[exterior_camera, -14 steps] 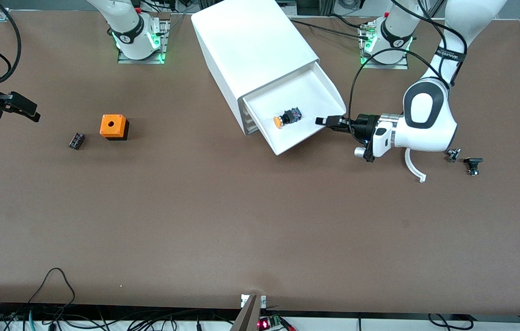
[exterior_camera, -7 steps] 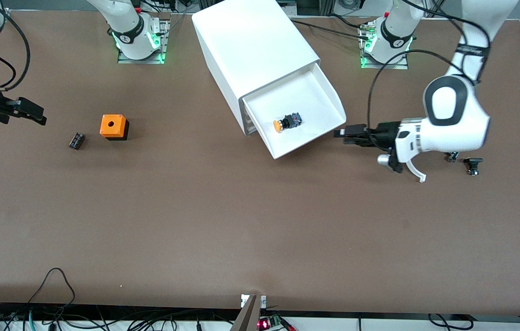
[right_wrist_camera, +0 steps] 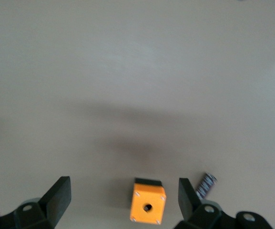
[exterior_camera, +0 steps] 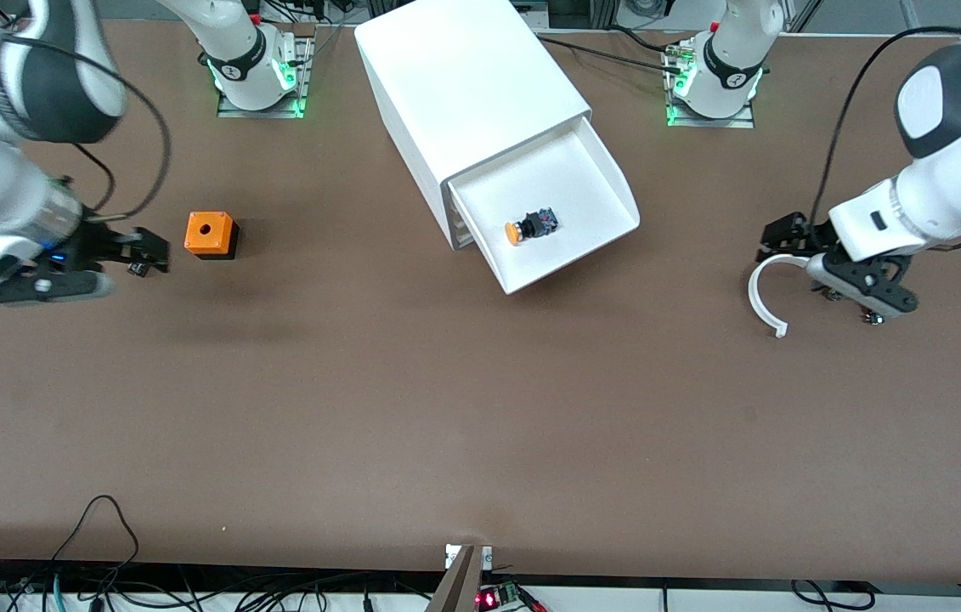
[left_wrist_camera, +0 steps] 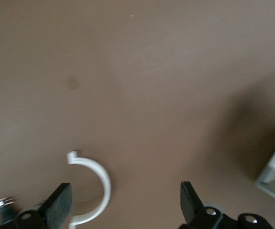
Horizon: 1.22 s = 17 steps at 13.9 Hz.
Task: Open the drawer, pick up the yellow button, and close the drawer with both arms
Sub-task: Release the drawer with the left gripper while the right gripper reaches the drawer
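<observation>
Left hand: fingers spread, empty, over white curved piece, frame right. Right hand: spread, empty, apparently beside orange cube. Button: in pulled-out drawer, upper centre.

One cabinet, one open drawer, one button, one orange cube, one white ring clip.

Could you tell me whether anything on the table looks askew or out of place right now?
The white cabinet sits skewed to the table's edges, its top drawer pulled out with the button lying inside. A loose white curved piece lies under the open left gripper. The right gripper, open, hangs beside the orange cube.
</observation>
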Tool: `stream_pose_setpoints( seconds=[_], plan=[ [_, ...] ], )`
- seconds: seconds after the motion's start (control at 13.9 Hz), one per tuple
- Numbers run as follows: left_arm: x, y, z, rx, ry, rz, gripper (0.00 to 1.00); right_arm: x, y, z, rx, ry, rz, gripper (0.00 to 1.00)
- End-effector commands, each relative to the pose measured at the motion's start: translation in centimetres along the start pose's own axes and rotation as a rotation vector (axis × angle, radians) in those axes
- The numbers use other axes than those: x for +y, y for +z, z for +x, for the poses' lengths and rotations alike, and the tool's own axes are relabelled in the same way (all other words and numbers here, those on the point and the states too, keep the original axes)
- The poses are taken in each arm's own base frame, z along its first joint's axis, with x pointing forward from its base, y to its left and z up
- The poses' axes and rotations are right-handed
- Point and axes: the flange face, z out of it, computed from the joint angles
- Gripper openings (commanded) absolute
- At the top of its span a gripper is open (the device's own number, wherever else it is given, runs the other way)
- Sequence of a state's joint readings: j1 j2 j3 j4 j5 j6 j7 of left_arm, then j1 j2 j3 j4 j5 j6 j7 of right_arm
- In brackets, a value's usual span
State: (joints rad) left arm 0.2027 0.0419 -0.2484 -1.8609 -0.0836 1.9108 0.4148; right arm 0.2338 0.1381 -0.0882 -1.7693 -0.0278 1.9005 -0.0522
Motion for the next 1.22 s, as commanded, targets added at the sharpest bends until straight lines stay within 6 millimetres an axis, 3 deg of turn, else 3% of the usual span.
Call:
stream_pose_setpoints(
  seconds=[0.0, 0.29, 0.43, 0.57, 0.72, 0.93, 1.15],
  plan=[
    [-1.1, -3.9, -1.8, -0.007, 0.010, 0.094, 1.00, -8.0, -2.5, 3.1, 0.048, -0.122, 0.070, 1.00],
    [-0.6, -9.2, -5.2, 0.015, -0.161, 0.195, 1.00, -23.6, -6.1, 6.8, 0.164, -0.360, 0.211, 1.00],
    [-0.4, -9.3, -5.6, -0.019, -0.217, 0.197, 1.00, -28.9, -6.0, 7.9, 0.201, -0.484, 0.281, 1.00],
    [-0.3, -9.1, -5.6, -0.022, -0.244, 0.195, 1.00, -32.6, -5.5, 8.3, 0.233, -0.613, 0.306, 1.00],
    [-0.3, -9.2, -5.6, -0.018, -0.254, 0.195, 1.00, -35.0, -4.1, 8.2, 0.236, -0.788, 0.337, 1.00],
    [-0.5, -9.1, -5.4, -0.014, -0.263, 0.186, 1.00, -40.6, -4.1, 5.1, 0.237, -1.029, 0.323, 1.00],
    [-0.8, -9.1, -5.5, -0.012, -0.268, 0.180, 1.00, -46.2, -3.1, 1.9, 0.219, -1.153, 0.219, 1.00]
  ],
)
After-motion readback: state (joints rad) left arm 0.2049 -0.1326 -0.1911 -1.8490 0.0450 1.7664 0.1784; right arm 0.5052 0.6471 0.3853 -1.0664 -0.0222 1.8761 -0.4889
